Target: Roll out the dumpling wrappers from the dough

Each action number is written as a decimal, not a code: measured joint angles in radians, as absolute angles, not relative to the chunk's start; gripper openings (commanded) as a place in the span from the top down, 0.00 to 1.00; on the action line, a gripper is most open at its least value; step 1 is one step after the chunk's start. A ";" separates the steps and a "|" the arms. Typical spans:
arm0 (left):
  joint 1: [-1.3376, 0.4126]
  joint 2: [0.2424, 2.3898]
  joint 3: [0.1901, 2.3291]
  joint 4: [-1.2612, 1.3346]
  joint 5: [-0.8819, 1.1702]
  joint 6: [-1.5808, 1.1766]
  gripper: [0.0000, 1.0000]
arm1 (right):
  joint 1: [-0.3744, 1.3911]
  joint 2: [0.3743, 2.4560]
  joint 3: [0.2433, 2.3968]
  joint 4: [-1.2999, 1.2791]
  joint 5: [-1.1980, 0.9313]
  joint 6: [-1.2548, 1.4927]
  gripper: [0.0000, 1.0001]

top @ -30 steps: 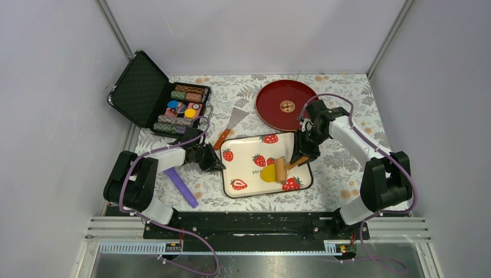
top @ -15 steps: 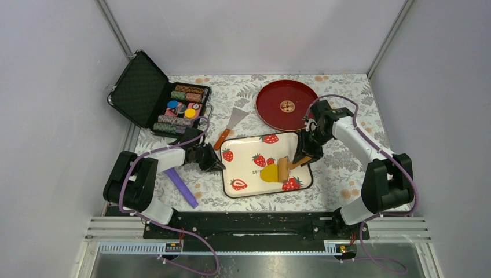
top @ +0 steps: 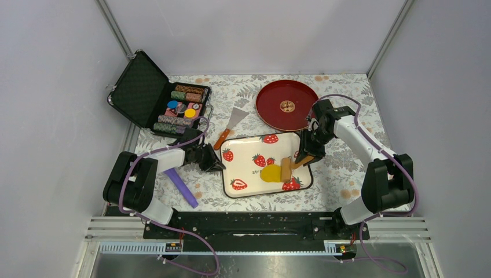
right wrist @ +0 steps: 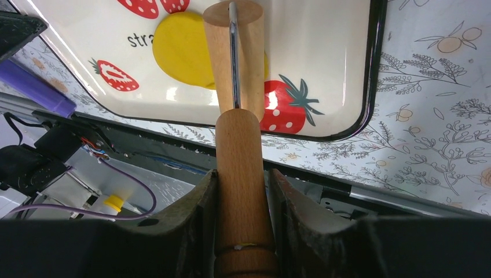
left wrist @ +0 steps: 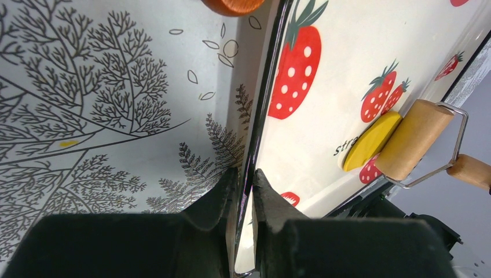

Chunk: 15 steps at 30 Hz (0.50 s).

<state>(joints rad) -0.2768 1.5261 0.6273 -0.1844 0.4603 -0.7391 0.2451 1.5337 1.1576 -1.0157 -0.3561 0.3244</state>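
A tabletop [top: 341, 174] covered in a pale floral-print cloth carries everything. At its far left stands an open black hard case [top: 142, 87], with rows of coloured poker chips in its lower half. At the far middle lies a round dark-red plate [top: 272, 110] with a gold emblem at its centre.

A white rectangular tray [top: 246, 159] with a black rim and red strawberry prints lies in the middle of the tabletop, in front of the plate. The left end effector [top: 216, 164] sits at the tray's left edge. The left wrist view shows its two fingers closed to a narrow slit with the tray's rim [left wrist: 255, 133] pinched between them.

A purple plastic stick [top: 180, 186] lies on the cloth beside the left arm. A metal-bladed spatula with an orange handle [top: 231, 124] lies between the case and the tray.

The right end effector [top: 302, 157] is clamped on the wooden handle of a small wooden roller [top: 285, 170]; in the right wrist view both fingers press against the handle's sides [right wrist: 240, 174].

The dough [top: 269, 174] is a flat bright-yellow round patch on the tray's near-right part, between the black lettering and the corner strawberry. The roller's drum [right wrist: 220, 69] rests across its right portion, with yellow showing on both sides.
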 measured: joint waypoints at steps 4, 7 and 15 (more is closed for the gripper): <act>-0.276 1.526 0.627 -0.184 0.462 -0.739 1.00 | 0.241 1.539 1.164 -1.031 -0.342 0.329 1.00; -0.275 1.526 0.627 -0.184 0.463 -0.739 1.00 | 0.241 1.541 1.170 -1.040 -0.327 0.331 1.00; -0.273 1.526 0.625 -0.181 0.466 -0.739 1.00 | 0.216 1.537 1.193 -1.116 -0.192 0.318 1.00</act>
<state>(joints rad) -0.2733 1.5261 0.6254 -0.1806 0.4656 -0.7387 0.2157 1.5368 1.1927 -1.1156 -0.1921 0.3183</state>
